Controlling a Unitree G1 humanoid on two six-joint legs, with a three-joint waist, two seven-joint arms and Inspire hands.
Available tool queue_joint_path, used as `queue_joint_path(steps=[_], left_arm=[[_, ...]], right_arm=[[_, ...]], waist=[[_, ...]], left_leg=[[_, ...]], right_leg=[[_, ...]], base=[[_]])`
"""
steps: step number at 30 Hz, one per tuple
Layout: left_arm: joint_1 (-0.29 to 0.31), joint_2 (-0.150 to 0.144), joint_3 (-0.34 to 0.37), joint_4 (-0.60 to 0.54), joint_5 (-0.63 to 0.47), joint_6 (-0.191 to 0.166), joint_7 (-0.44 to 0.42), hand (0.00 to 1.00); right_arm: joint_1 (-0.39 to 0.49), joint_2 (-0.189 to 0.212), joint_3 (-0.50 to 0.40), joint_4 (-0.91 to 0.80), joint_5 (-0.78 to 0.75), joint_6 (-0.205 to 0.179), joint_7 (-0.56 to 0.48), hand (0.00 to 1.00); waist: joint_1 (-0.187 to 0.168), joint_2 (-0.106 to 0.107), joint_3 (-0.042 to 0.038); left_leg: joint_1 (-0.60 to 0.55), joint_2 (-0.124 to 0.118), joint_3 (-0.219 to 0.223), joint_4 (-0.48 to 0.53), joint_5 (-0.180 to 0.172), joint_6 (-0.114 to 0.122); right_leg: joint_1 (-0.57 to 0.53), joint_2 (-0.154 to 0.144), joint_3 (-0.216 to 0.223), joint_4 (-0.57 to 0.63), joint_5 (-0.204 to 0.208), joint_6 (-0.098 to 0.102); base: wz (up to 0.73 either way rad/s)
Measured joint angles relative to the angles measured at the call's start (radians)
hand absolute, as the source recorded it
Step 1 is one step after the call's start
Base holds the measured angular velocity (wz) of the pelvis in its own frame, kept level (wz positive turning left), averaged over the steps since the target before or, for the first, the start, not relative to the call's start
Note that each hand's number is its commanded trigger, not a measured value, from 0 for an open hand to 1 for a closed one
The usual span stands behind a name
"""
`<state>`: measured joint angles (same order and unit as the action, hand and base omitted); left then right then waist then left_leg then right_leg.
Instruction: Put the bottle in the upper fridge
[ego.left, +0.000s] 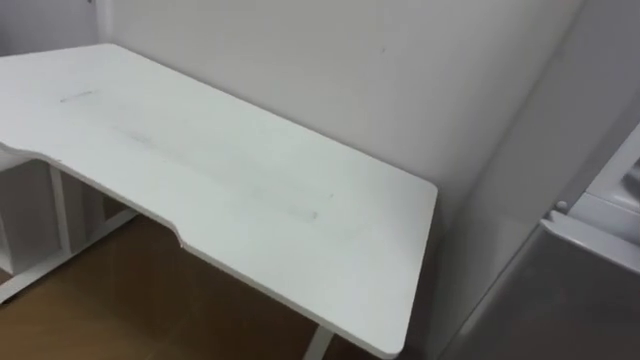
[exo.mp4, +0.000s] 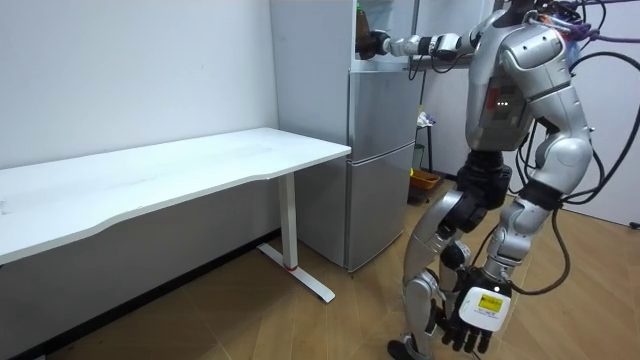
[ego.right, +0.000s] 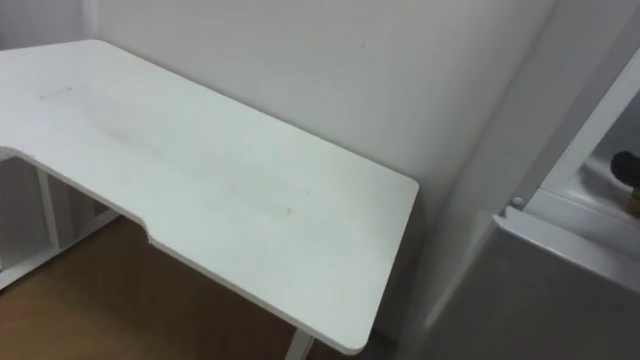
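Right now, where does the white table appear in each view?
Left eye view: the white table spans upper left to lower centre.
Right eye view: it spans left and centre.
Room view: the room view's left half.
Shared landmark: the grey fridge at its end.

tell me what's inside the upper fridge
The right hand reaches into the upper fridge, with what may be the bottle just above it. The rest of the inside is hidden by the fridge's side.
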<state>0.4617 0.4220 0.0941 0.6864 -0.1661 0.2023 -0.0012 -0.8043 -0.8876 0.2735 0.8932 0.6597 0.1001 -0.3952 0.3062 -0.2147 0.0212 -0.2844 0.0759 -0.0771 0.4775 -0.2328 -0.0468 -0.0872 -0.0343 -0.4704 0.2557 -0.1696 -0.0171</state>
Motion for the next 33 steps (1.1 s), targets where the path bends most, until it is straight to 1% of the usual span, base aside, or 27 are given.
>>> queue_joint_path(steps=[1, 3, 4, 10, 15, 17, 19, 22, 24, 28, 33], left_arm=[[-0.002, 0.000, 0.000, 0.000, 0.000, -0.001, 0.000, 0.00], [-0.002, 0.002, 0.000, 0.000, 0.000, -0.001, 0.000, 0.00], [-0.002, 0.005, 0.000, 0.000, 0.000, -0.002, -0.001, 0.00], [-0.002, 0.017, 0.000, 0.002, 0.000, -0.014, -0.003, 0.00], [-0.002, 0.018, 0.000, 0.002, 0.001, -0.025, -0.002, 0.00], [-0.003, 0.018, 0.000, 0.002, 0.001, -0.032, -0.002, 0.00], [-0.003, 0.018, 0.002, 0.002, 0.001, -0.042, -0.002, 0.00], [-0.006, 0.018, 0.002, 0.001, 0.002, -0.047, -0.001, 0.00], [-0.012, 0.018, 0.002, 0.001, 0.003, -0.049, -0.002, 0.00], [-0.040, 0.018, -0.002, 0.006, 0.003, -0.051, -0.003, 0.00], [-0.062, 0.018, -0.003, 0.045, 0.003, -0.050, -0.008, 0.00]], right_arm=[[0.000, 0.000, 0.000, 0.001, 0.000, -0.011, 0.000, 0.00], [0.002, 0.000, 0.000, 0.000, 0.000, -0.021, 0.002, 0.00], [0.002, 0.000, 0.001, 0.000, -0.001, -0.024, 0.006, 0.00], [0.010, 0.000, 0.013, 0.000, 0.000, -0.045, 0.029, 0.00], [0.010, 0.000, 0.018, -0.001, 0.000, -0.058, 0.049, 0.00], [0.010, -0.001, 0.018, 0.004, 0.000, -0.068, 0.061, 0.00], [0.014, -0.001, 0.016, 0.009, 0.000, -0.088, 0.082, 0.00], [0.027, -0.001, 0.004, 0.007, -0.003, -0.107, 0.092, 0.00], [0.030, -0.001, -0.004, 0.012, -0.021, -0.110, 0.098, 0.00], [0.028, 0.000, -0.004, 0.040, -0.125, -0.127, 0.106, 0.00], [0.028, 0.001, -0.003, 0.049, -0.207, -0.127, 0.116, 0.00]], waist=[[0.001, 0.000, 0.0001], [0.001, 0.000, 0.0002], [0.001, 0.000, 0.0002], [-0.002, 0.000, 0.0025], [-0.005, 0.000, 0.0029], [-0.006, 0.000, 0.0029], [-0.008, 0.001, 0.0032], [-0.006, 0.001, 0.0033], [-0.003, 0.002, 0.0038], [0.000, 0.004, 0.0055], [0.004, 0.005, 0.0061]], left_leg=[[-0.002, 0.000, -0.001, -0.001, 0.001, -0.001], [0.001, 0.000, -0.001, -0.001, 0.001, 0.000], [0.002, 0.000, -0.001, -0.002, 0.003, 0.003], [0.021, 0.000, 0.000, -0.010, 0.002, 0.002], [0.030, 0.001, 0.000, -0.014, 0.000, -0.001], [0.031, 0.002, 0.003, -0.015, -0.001, -0.002], [0.032, 0.004, 0.006, -0.016, -0.001, -0.003], [0.033, 0.004, 0.009, -0.017, -0.001, -0.002], [0.034, 0.004, 0.009, -0.017, -0.001, -0.002], [0.036, 0.004, 0.009, -0.017, -0.002, -0.001], [0.045, 0.005, 0.009, -0.016, -0.005, 0.000]], right_leg=[[0.000, 0.000, 0.000, 0.000, 0.000, -0.001], [0.000, 0.000, 0.000, 0.002, -0.001, -0.002], [0.000, 0.000, 0.000, 0.002, -0.001, -0.003], [0.016, 0.000, 0.002, 0.000, -0.003, -0.007], [0.018, 0.000, 0.003, 0.000, -0.006, -0.011], [0.017, 0.000, 0.005, 0.000, -0.006, -0.012], [0.017, 0.001, 0.008, -0.002, -0.006, -0.012], [0.017, 0.001, 0.010, -0.002, -0.006, -0.012], [0.016, 0.001, 0.012, -0.001, -0.006, -0.013], [0.021, 0.000, 0.004, -0.002, -0.005, -0.013], [0.038, 0.005, 0.004, -0.019, -0.002, -0.010]], base=[[0.00], [0.00], [0.00], [0.00], [0.00], [-0.02], [-0.05], [-0.01], [0.00], [0.02], [0.02]])
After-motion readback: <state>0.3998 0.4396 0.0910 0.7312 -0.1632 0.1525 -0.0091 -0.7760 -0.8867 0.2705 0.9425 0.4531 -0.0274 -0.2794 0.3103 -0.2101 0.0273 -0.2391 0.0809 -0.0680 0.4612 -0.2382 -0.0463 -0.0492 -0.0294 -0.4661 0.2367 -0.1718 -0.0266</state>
